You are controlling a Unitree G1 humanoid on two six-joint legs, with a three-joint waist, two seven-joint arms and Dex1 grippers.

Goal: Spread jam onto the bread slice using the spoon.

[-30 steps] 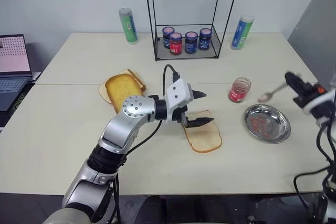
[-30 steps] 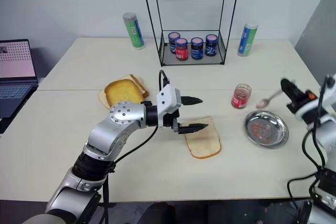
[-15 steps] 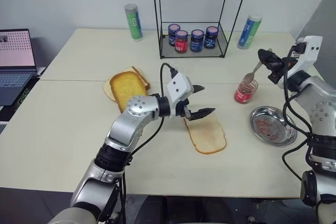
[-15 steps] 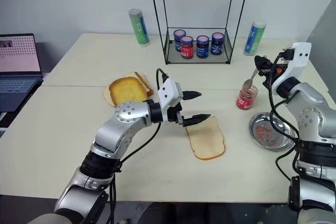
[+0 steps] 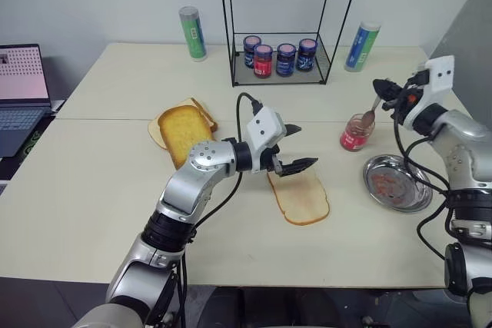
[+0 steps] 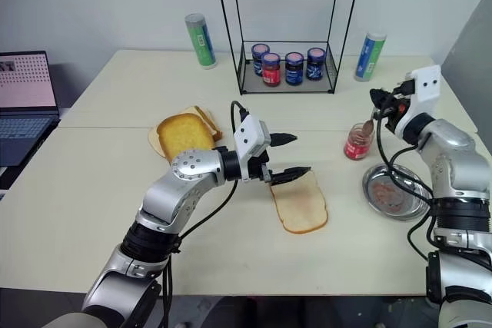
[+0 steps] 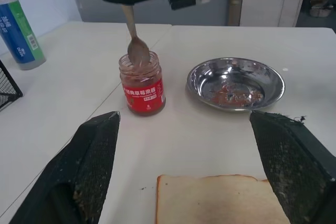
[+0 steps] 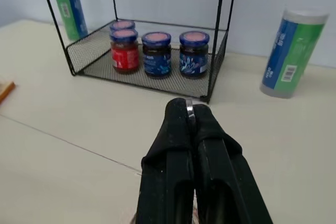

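Jam (image 5: 355,135) sits in a small clear jar on the cream table (image 5: 92,190), near the robot's right, just beside a round metal dish (image 5: 396,182). From the head camera, the spoon (image 5: 371,110) hangs almost upright, handle up and bowl down at the jar's mouth; the right gripper (image 5: 382,90) is clamped shut on the top of its handle. The bread slice (image 5: 299,194) lies flat mid-table, its long side running away from the robot and leaning slightly left. The left gripper (image 5: 296,146) hovers at the slice's far end with its fingers spread wide and nothing between them, pointing toward the jar. Golden toasted slices (image 5: 181,126) lie further left, and a wire rack (image 5: 278,74) with four dark lidded jars (image 5: 277,57) stands at the back.

In the left wrist view, the jar of jam (image 7: 142,83) stands beyond the far edge of the bread slice (image 7: 218,199), with the dish (image 7: 235,83) beside it. The spoon (image 7: 134,39) comes down steeply, its bowl at the rim of the jar; I cannot tell whether it touches the jam.

In the right wrist view, the two black fingers (image 8: 176,171) are pressed together, with a sliver of the spoon's handle (image 8: 189,109) showing at their tips. The rack (image 8: 152,74) stands beyond.
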